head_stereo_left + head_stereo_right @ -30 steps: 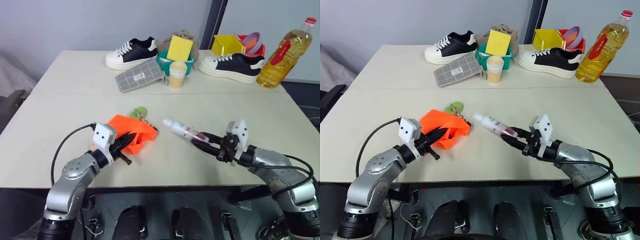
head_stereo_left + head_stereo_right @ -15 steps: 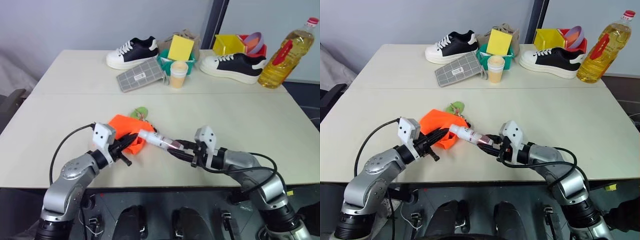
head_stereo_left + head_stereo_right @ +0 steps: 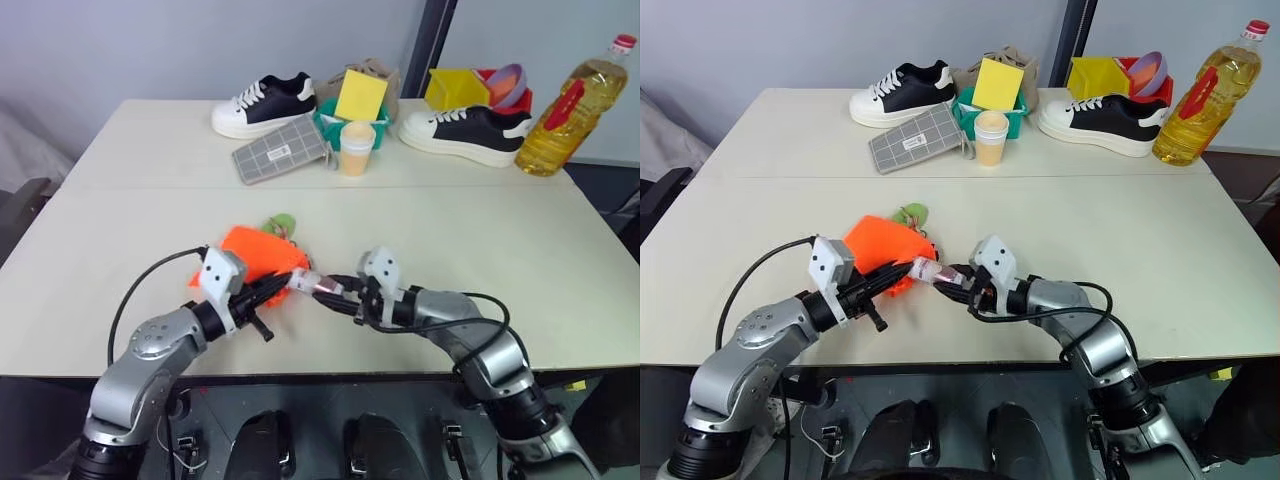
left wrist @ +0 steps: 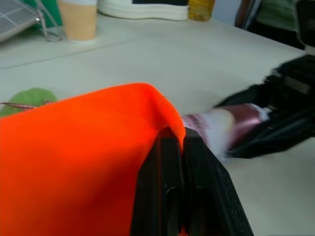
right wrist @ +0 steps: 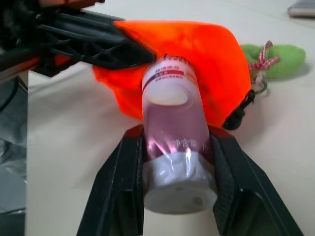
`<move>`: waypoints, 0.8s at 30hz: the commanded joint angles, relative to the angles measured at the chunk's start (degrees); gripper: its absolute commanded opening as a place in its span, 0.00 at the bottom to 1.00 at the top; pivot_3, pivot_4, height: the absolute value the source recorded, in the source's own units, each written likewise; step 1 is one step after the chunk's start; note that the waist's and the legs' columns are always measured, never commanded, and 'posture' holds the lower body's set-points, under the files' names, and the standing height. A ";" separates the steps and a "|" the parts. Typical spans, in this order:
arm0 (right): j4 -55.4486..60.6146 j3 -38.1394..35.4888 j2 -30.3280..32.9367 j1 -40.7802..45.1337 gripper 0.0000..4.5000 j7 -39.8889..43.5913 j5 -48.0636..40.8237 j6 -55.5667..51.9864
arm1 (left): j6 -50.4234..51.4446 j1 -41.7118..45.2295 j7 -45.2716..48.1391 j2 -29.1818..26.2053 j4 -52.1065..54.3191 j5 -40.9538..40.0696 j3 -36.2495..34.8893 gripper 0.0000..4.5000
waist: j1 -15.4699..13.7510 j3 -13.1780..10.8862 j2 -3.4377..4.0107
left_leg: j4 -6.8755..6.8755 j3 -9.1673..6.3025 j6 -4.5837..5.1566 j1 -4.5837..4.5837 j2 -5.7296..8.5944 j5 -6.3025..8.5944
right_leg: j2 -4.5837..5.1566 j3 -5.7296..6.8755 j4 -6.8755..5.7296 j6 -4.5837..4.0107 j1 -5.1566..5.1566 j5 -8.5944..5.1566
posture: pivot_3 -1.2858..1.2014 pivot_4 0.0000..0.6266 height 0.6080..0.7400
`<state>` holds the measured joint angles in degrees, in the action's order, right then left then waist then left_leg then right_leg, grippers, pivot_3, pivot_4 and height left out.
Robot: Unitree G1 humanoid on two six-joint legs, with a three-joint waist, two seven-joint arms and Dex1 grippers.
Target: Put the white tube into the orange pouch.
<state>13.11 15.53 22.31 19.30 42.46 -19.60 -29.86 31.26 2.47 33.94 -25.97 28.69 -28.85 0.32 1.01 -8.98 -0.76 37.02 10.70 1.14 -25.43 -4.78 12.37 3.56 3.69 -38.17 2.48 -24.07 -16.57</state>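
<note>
Near the worktop's [image 3: 90, 200] front: left jaws [image 3: 283, 287] clamped on orange pouch [image 3: 262, 252] rim, probably holding it open; right jaws [image 3: 328, 296] gripping white tube [image 5: 173, 113], tip at mouth.

The white tube [image 5: 174, 142] bears small printed characters on its reddish band and on its clear lower part, too small to make out, and the grey checked case [image 3: 281, 150] carries a white label whose print cannot be read either.
</note>
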 commanded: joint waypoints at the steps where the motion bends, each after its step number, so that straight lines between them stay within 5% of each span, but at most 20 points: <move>1: -0.75 1.00 -2.40 3.56 0.26 0.13 1.23 2.36 | 0.87 -0.29 0.52 -0.54 3.96 -1.30 0.82 0.00 | 0.05 0.00 0.00 | 0.00 0.00 0.00 0.00 0.00 0.00 | 0.00 0.00 0.00 0.00 0.00 0.00 | 0.52 0.24 1.00; 17: -13.75 5.30 -12.57 15.33 0.26 -0.40 7.64 1.71 | 1.79 -2.80 -0.60 -1.30 5.98 -2.59 -0.32 0.00 | 0.16 0.00 0.01 | -0.02 0.05 -0.18 -0.03 0.01 -0.09 | 0.02 0.00 -0.01 0.02 -0.03 0.02 | 0.52 0.24 1.00; 18: -13.21 5.22 -12.36 15.14 0.48 -0.05 7.44 1.37 | 1.69 -2.90 -0.59 -1.39 5.89 -2.54 -0.45 0.00 | 0.18 0.00 0.01 | -0.02 0.06 -0.18 -0.03 0.01 -0.08 | 0.03 0.00 -0.01 0.02 -0.03 0.01 | 0.52 0.24 1.00; 23: -8.19 3.56 -9.12 12.74 0.97 1.11 6.33 -0.35 | 1.07 -3.59 -0.03 -2.18 5.12 -2.61 -1.12 0.00 | 0.20 -0.01 0.01 | -0.06 0.06 -0.08 -0.03 0.01 0.00 | 0.06 0.00 0.00 0.00 -0.08 0.01 | 0.52 0.24 1.00; 24: -6.36 2.73 -7.59 11.50 0.99 1.76 5.72 -1.03 | 0.88 -3.80 0.22 -2.47 4.81 -2.54 -1.27 0.00 | 0.25 -0.01 0.01 | -0.06 0.07 -0.06 -0.06 0.01 0.01 | 0.07 -0.02 0.00 0.00 -0.11 0.00 | 0.52 0.24 1.00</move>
<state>0.99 18.31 14.38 31.50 41.52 -11.51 -30.82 33.30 -1.68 35.00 -28.09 32.24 -31.93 1.09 1.26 -8.99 -0.75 36.94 10.77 1.08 -25.50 -4.77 12.38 3.63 3.67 -38.17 2.47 -24.21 -16.56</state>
